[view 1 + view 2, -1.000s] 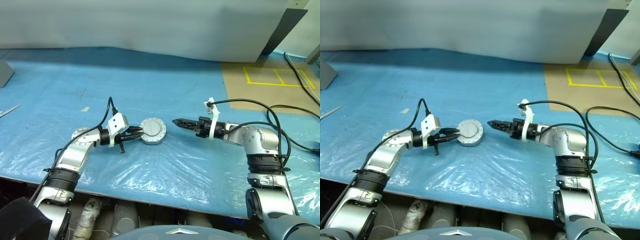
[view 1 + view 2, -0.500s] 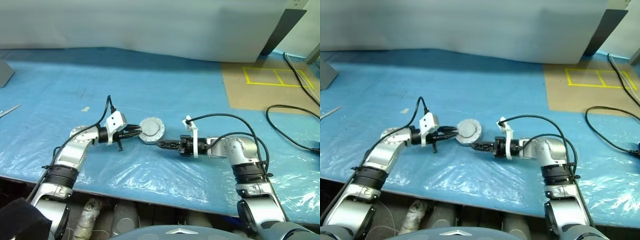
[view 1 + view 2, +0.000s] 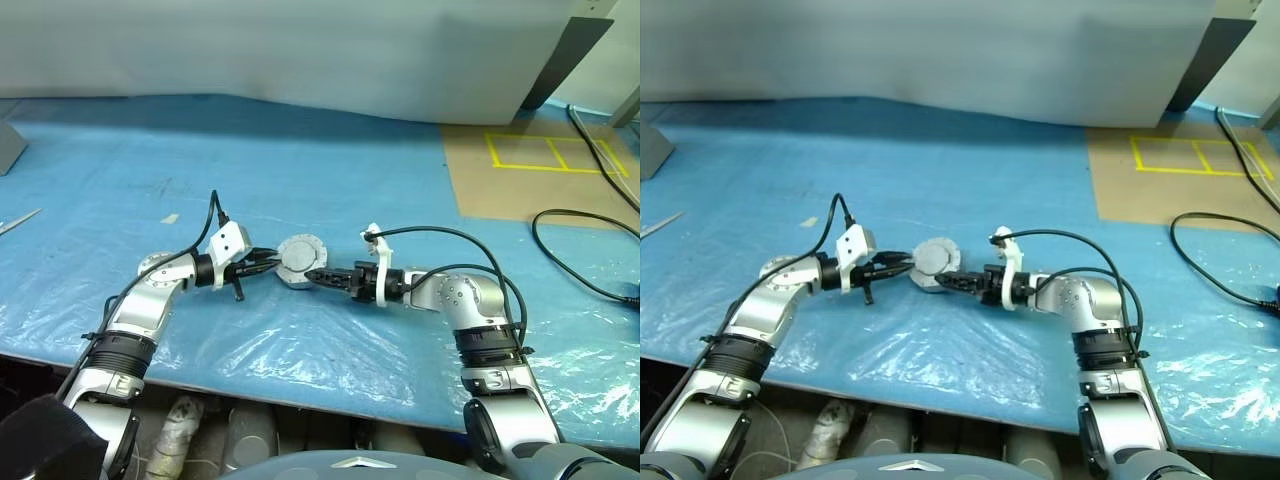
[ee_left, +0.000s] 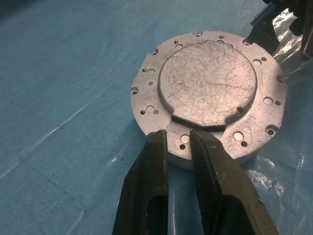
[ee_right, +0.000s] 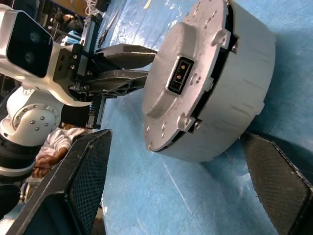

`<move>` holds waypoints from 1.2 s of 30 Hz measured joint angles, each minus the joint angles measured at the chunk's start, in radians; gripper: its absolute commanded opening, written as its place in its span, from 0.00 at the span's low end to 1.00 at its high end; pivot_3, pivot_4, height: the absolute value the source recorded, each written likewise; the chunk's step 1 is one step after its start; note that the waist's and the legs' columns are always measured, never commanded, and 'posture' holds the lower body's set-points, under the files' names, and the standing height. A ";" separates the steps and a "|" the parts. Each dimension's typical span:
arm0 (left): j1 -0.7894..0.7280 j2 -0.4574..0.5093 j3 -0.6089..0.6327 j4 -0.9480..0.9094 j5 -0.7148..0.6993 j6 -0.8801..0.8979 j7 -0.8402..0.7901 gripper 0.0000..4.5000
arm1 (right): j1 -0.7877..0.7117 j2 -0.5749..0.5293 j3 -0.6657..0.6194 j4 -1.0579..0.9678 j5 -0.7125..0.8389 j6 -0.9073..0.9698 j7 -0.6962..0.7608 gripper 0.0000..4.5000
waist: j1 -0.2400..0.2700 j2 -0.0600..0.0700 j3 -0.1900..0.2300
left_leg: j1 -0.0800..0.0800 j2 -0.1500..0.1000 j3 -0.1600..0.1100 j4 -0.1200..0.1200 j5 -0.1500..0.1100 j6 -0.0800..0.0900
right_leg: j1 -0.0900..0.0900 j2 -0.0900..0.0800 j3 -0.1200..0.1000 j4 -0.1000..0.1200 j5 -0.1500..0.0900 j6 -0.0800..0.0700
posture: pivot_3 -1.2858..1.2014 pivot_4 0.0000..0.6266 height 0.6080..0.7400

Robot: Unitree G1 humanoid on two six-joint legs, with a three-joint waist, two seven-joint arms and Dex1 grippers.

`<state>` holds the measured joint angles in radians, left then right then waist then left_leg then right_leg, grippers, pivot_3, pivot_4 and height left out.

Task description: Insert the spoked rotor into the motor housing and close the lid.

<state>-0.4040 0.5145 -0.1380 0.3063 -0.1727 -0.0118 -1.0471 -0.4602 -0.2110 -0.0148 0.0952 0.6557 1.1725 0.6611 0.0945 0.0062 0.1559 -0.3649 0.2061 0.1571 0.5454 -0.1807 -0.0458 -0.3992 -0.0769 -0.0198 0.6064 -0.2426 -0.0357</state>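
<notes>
Silver motor housing (image 3: 301, 260), lid (image 4: 208, 90) on, mid-bench held above blue sheet (image 3: 330, 180). Your left claw (image 3: 272, 262): fingers together, tips holding its rim. Your right claw (image 5: 186, 191): fingers apart, one on each side of the housing.

A wide table (image 3: 330, 150) is covered by a blue sheet, overlaid near the front edge by crinkled clear plastic film (image 3: 330, 345). Behind it a pale grey wall (image 3: 280, 50) is seen, with a dark slanted strip (image 3: 565, 60) at its right end. A brown board (image 3: 540, 180) marked with yellow tape rectangles (image 3: 555, 153) is laid at the right, crossed by black cables (image 3: 585, 250).
</notes>
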 measured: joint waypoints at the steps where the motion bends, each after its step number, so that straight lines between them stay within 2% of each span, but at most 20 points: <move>1: -0.002 0.000 -0.001 0.001 0.000 -0.001 0.000 0.17 | 0.000 0.009 0.000 0.000 -0.002 -0.008 -0.009 0.89 | 0.000 0.000 0.000 | 0.000 0.000 0.000 0.000 0.000 0.000 | 0.000 0.000 0.000 0.000 0.000 0.000 | 0.52 0.24 1.00; 2: -0.003 0.000 -0.001 0.002 0.001 -0.002 0.000 0.17 | 0.000 0.019 -0.003 0.004 -0.007 -0.014 -0.023 0.85 | -0.001 0.000 0.000 | 0.000 0.000 0.000 0.000 0.000 0.000 | 0.000 0.000 0.000 0.000 0.000 0.000 | 0.52 0.24 1.00; 8: -0.004 0.004 0.000 0.011 0.009 -0.001 0.000 0.17 | 0.000 0.071 -0.043 0.048 -0.015 -0.055 -0.070 0.41 | -0.002 0.000 0.000 | -0.001 0.000 0.000 0.000 0.000 0.000 | -0.001 0.000 0.000 0.000 0.000 0.000 | 0.52 0.24 1.00; 10: -0.003 0.006 -0.001 0.013 0.015 0.000 0.000 0.17 | -0.001 0.077 -0.047 0.048 -0.016 -0.067 -0.077 0.36 | 0.000 0.000 0.000 | -0.001 0.000 0.000 0.000 0.000 0.000 | -0.001 0.000 0.000 0.000 0.000 0.000 | 0.52 0.24 1.00; 12: 0.000 0.007 -0.001 0.012 0.016 0.000 -0.003 0.17 | 0.000 0.081 -0.046 0.045 -0.011 -0.070 -0.076 0.25 | 0.000 0.000 0.000 | -0.001 0.000 0.000 0.000 0.000 0.000 | -0.001 0.000 0.000 0.000 0.000 0.000 | 0.52 0.24 1.00; 24: 0.014 0.019 0.003 -0.010 0.009 0.035 -0.052 0.17 | 0.006 0.080 -0.042 0.041 -0.005 -0.066 -0.071 0.24 | 0.000 0.000 0.000 | -0.001 0.000 0.000 0.000 0.000 0.000 | -0.001 0.000 0.000 0.000 0.000 0.000 | 0.52 0.24 1.00; 28: 0.059 0.034 0.011 -0.091 -0.065 0.140 -0.108 0.17 | 0.005 0.091 -0.061 0.041 0.018 -0.029 -0.078 0.24 | -0.003 0.000 0.000 | -0.004 0.000 0.001 0.000 0.000 0.000 | -0.005 0.000 0.000 0.000 0.000 0.000 | 0.52 0.24 1.00; 32: 0.105 0.061 0.038 -0.207 -0.172 0.263 -0.148 0.17 | 0.004 0.105 -0.135 0.043 0.089 0.063 -0.096 0.24 | -0.002 -0.002 0.001 | -0.010 0.001 0.001 0.000 0.000 -0.001 | -0.010 0.003 -0.002 0.001 0.002 0.003 | 0.52 0.24 1.00; 36: 0.115 0.086 0.128 -0.233 -0.244 0.335 -0.132 0.17 | -0.015 0.114 -0.256 0.042 0.195 0.136 -0.108 0.24 | -0.002 -0.001 0.002 | -0.015 0.001 0.001 0.000 0.000 -0.001 | -0.015 0.003 -0.003 0.002 0.003 0.003 | 0.52 0.24 1.00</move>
<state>-0.2891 0.6008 -0.0101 0.0732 -0.4163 0.3228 -1.1790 -0.4752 -0.0967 -0.2710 0.1370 0.8510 1.3086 0.5528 0.0929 0.0049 0.1575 -0.3801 0.2068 0.1579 0.5452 -0.1810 -0.0468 -0.4139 -0.0741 -0.0225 0.6082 -0.2400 -0.0326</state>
